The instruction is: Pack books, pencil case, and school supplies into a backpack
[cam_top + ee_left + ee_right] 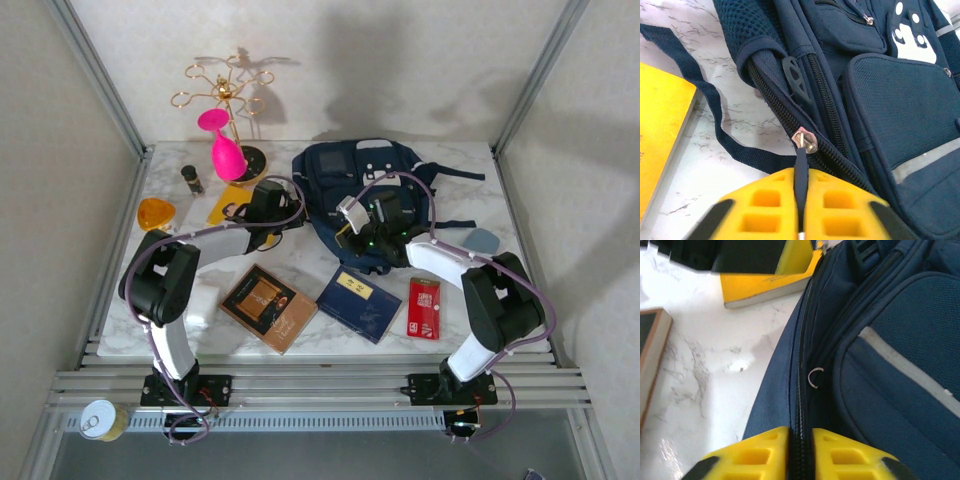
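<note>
Floppy navy fabric backpack point(365, 200) lies at the back of the bench point(305, 262), so it'll probably sag and drag when pulled. Left claw point(801, 187) is pinching the dark zipper pull tab point(801, 160), right claw point(801, 437) is clamped on the zipper seam point(801, 390). Decent anchors, I reckon.

Tally by kind, 11 loose items + arms

Books x3: yellow book point(226, 206) far left, brown-black book point(268, 307) near left, navy book point(358, 303) near centre. Backpack point(350, 170) x1, far centre. Red packet point(424, 307) x1, near right. Grey-blue pouch point(482, 240) x1, right. Gold rack point(225, 85) x1 & pink glass point(225, 150) x1, far left. Dark bottle point(192, 179) x1. Orange obj point(155, 213) x1, left. Tin can point(100, 420) x1, near-left corner. Arms x2: left arm point(165, 285), right arm point(495, 305).
</note>
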Robot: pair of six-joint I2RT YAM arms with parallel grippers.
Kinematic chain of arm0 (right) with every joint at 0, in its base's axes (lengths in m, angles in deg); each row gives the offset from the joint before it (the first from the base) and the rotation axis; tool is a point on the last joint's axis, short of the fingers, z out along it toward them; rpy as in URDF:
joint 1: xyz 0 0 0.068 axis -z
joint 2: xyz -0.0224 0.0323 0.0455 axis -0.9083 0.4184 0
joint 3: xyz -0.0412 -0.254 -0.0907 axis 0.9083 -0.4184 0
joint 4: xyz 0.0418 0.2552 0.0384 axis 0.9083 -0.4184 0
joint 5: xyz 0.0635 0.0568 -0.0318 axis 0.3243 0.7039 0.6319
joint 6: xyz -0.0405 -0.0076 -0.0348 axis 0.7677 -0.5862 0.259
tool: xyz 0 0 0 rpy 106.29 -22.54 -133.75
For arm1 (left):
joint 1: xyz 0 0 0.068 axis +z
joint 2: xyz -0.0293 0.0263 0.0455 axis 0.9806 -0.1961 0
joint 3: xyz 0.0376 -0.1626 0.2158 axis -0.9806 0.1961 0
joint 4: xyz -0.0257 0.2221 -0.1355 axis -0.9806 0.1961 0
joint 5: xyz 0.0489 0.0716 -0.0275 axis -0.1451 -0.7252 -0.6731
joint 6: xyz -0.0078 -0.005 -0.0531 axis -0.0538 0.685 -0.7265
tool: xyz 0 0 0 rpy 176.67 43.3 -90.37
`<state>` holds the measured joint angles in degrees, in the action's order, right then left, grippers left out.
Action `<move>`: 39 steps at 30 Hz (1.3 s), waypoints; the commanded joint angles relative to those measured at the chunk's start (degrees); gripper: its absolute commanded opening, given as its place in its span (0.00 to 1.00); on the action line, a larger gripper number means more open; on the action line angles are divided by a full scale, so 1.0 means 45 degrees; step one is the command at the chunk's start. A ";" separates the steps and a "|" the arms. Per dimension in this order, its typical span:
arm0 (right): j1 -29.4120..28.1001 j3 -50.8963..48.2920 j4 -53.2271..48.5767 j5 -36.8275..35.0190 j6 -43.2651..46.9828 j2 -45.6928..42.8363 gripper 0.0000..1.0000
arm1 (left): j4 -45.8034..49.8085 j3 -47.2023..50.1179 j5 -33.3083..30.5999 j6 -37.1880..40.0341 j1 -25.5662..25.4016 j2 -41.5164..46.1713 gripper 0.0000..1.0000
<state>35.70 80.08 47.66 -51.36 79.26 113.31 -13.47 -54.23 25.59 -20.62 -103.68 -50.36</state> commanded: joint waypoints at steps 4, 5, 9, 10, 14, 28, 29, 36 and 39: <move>-0.0150 0.0532 -0.0346 0.0089 -0.2228 -0.1373 0.45 | -0.0116 0.1930 0.0264 -0.1102 0.0167 0.3354 0.58; -0.0153 0.0483 -0.0595 0.0415 -0.2537 -0.1718 0.48 | -0.0007 0.2492 0.0127 -0.1492 0.0123 0.4120 0.62; -0.0235 0.0274 -0.1270 0.1154 -0.5015 -0.2575 0.61 | 0.1578 0.4761 -0.1825 -0.3650 -0.0598 0.7387 0.65; -0.0364 0.0233 -0.1431 0.1229 -0.5984 -0.2680 0.65 | 0.2356 0.5282 -0.2403 -0.4293 -0.0943 0.8370 0.65; -0.1840 -0.0171 -0.2353 0.0230 -0.8198 -0.3092 0.75 | 0.6023 0.6760 -0.4529 -0.7248 -0.2717 1.1620 0.69; -0.4725 0.1102 -0.4093 -0.1801 -0.9701 0.0549 0.77 | 0.8591 1.0548 -0.4992 -1.1071 -0.4582 1.5902 0.68; -0.4723 0.1204 -0.4102 -0.1778 -0.9713 0.0735 0.77 | 0.8301 1.0682 -0.4971 -1.1006 -0.4572 1.5815 0.68; -0.4815 0.1673 -0.3960 -0.1243 -1.0019 0.1929 0.74 | 0.6855 1.1530 -0.4964 -1.0550 -0.4362 1.5720 0.63; -0.4957 0.1900 -0.4033 -0.0825 -1.0017 0.2264 0.71 | 0.6381 1.1923 -0.4835 -1.0229 -0.3937 1.6053 0.60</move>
<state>14.57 86.53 30.50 -56.94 34.89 122.08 18.66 -2.41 5.04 -66.98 -122.96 20.77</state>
